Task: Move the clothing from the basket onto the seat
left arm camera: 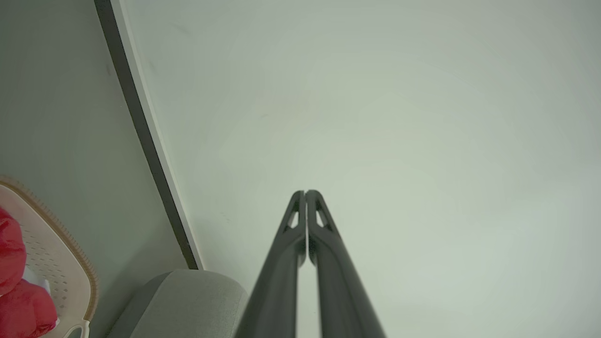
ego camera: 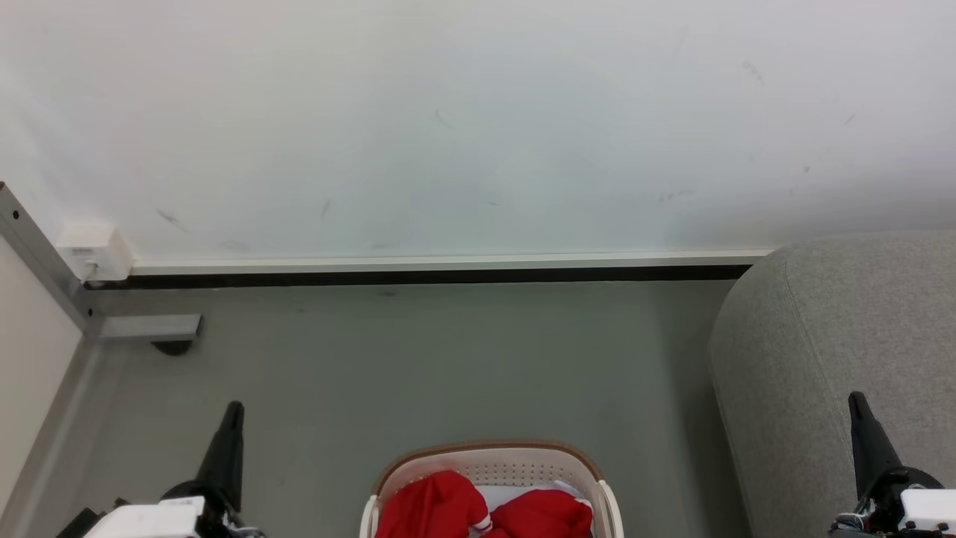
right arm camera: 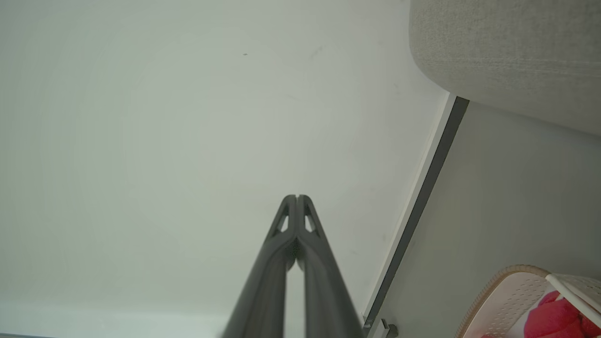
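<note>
Seat (ego camera: 844, 359) at 3 o'clock in head view, basket (ego camera: 523, 471) at 6, cut by the frame edge. Clothing (ego camera: 433, 508) heaped inside it, lying 9-to-3. Both sets of jaws pressed together, empty, pointing to 12. Heap sits at 4 o'clock from left gripper (ego camera: 234, 409), 8 from right gripper (ego camera: 857, 400); left looks nearer

L gripper (ego camera: 233, 415) sits at lower left of head view, fingers pressed together into one dark spike, tips pointing up & fwd. White L wrist (ego camera: 149, 517) shows just behind it. R gripper (ego camera: 859, 407) mirrors it at lower right, also closed, w/ white R wrist (ego camera: 926, 509) below. In both wrist views the fingers (left arm camera: 281, 263) meet at tips, w/ a thin slit lower down. Grippers well apart, approx. level.
</note>
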{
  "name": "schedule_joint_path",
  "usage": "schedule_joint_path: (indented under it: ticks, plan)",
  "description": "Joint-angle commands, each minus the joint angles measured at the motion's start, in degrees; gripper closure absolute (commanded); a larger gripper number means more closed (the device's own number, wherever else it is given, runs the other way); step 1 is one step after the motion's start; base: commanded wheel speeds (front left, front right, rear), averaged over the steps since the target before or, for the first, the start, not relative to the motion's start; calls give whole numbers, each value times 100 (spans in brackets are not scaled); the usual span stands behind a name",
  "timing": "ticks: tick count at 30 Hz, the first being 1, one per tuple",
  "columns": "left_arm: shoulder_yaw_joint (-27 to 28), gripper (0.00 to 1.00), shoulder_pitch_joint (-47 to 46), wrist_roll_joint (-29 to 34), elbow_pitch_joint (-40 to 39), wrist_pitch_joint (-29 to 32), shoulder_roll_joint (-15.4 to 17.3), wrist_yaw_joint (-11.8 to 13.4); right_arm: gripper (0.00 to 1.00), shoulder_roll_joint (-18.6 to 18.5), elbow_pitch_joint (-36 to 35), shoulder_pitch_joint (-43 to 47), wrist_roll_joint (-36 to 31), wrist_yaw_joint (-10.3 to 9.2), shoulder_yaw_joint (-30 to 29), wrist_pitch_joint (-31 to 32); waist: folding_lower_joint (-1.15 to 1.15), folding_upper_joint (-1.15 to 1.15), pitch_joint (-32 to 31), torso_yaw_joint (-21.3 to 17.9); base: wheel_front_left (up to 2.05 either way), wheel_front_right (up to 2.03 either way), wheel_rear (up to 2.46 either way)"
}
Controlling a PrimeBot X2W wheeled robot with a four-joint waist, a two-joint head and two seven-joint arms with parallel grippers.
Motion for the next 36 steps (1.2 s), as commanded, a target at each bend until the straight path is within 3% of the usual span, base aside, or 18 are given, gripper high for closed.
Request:
schedule_joint_path:
  ticks: [1, 19, 36]
  plan:
    - [8, 0, -44, -84, -24, 16, 41, -29, 0, -6, -31, 77, 10, -13, -15, 12, 0, 0, 0, 0, 0, 0, 0]
    - [-180, 0, -9, 488, -185, -435, -21, 13, 0, 21, -95, -44, -283, -1, 323, -436, 0, 0, 32, -2, 0, 0, 0]
    - [-299, 0, -56, 2350, -450, -841, -6, 4, 0, -14, -381, -111, -1786, -3, 632, -841, 0, 0, 77, 41, 0, 0, 0]
